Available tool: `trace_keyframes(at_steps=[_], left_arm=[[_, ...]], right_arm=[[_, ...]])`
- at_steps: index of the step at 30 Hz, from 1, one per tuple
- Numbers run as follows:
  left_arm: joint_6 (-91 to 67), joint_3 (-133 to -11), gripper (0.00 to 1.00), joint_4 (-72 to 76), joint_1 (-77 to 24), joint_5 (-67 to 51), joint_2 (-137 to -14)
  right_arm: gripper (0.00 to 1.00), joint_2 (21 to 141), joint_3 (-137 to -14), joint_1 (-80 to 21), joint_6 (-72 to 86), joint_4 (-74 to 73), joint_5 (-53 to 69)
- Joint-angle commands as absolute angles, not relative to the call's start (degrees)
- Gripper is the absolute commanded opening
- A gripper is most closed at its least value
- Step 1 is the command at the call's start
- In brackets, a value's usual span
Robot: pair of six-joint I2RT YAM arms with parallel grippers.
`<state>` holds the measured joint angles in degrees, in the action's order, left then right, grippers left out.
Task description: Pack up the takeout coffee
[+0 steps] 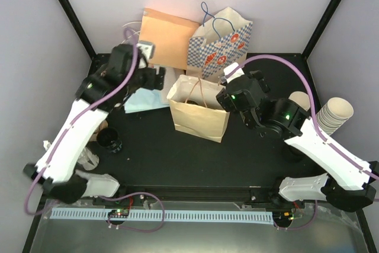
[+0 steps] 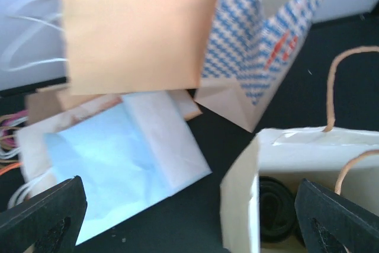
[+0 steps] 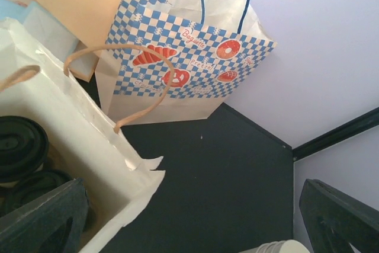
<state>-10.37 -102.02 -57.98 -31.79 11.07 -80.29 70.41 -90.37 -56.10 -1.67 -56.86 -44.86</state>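
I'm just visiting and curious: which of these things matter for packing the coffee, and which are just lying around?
For the job: black-lidded coffee inside the brown paper bag.
Lying about: blue checked bag, flat orange bag, pale blue paper, stacked lidless cups.

Arms extended, left hand (image 2: 189, 220) and right hand (image 3: 192, 223) spread wide.

The brown bag (image 1: 198, 111) is matt kraft paper, slightly creased. The checked bag (image 3: 189, 57) is smoother printed paper. The takeout coffee (image 3: 21, 146) (only its lid shows) is black plastic with a faint shine. The table (image 1: 177, 158) is matt black.
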Motion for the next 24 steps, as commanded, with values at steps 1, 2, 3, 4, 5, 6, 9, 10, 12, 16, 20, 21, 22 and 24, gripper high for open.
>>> trace_keyframes(at_steps=[1, 2, 3, 4, 5, 6, 9, 10, 12, 16, 20, 21, 22, 24], left_arm=[[-13.6, -91.7, 0.99, -52.4, -31.2, 24.5, -69.3], [-14.4, -89.3, 0.99, -51.8, -30.7, 25.9, -67.0], [-15.6, -86.5, 0.99, -51.6, -30.1, 27.1, -65.3], [-16.7, -84.8, 0.99, -51.8, -29.3, 27.5, -63.7], [-17.7, -83.4, 0.99, -52.0, -28.4, 27.5, -62.4], [-18.9, -82.1, 0.99, -52.3, -27.6, 27.4, -61.4], [-21.5, -79.6, 0.99, -53.6, -26.4, 27.0, -59.6], [-22.0, -78.9, 0.99, -53.8, -26.3, 26.8, -59.2], [-22.8, -77.8, 0.99, -54.3, -26.3, 27.0, -58.7], [-25.3, -76.9, 0.99, -56.6, -26.3, 28.5, -58.0], [-28.1, -76.7, 0.99, -60.2, -26.3, 32.5, -57.4], [-29.2, -76.9, 0.97, -61.6, -26.3, 34.3, -57.3], [-30.3, -77.3, 0.95, -63.2, -26.3, 36.4, -57.1], [-32.4, -78.5, 0.91, -66.9, -26.3, 41.0, -57.2]], right_arm=[[1.00, 68.2, -88.1, -55.6, 1.4, -51.5, -43.2], [1.00, 67.8, -87.7, -55.6, 2.0, -50.8, -41.5], [1.00, 67.5, -87.5, -55.6, 2.6, -50.2, -39.5], [1.00, 67.0, -87.5, -55.6, 3.2, -49.7, -37.2], [1.00, 66.7, -87.7, -55.6, 3.8, -49.3, -34.5], [1.00, 66.4, -87.9, -55.6, 4.5, -48.7, -31.9], [1.00, 66.2, -88.4, -55.6, 6.4, -46.4, -21.0], [1.00, 66.4, -88.4, -55.6, 7.3, -45.4, -17.6], [1.00, 67.1, -88.2, -55.7, 8.5, -43.2, -11.9], [1.00, 69.3, -86.4, -56.0, 10.1, -38.7, -4.6], [1.00, 71.4, -85.6, -57.3, 10.2, -35.2, -1.8], [1.00, 71.7, -85.4, -57.6, 10.1, -34.2, -1.5], [1.00, 72.0, -85.2, -57.8, 10.0, -33.4, -1.0], [1.00, 72.2, -84.9, -57.8, 10.0, -32.0, -0.7]])
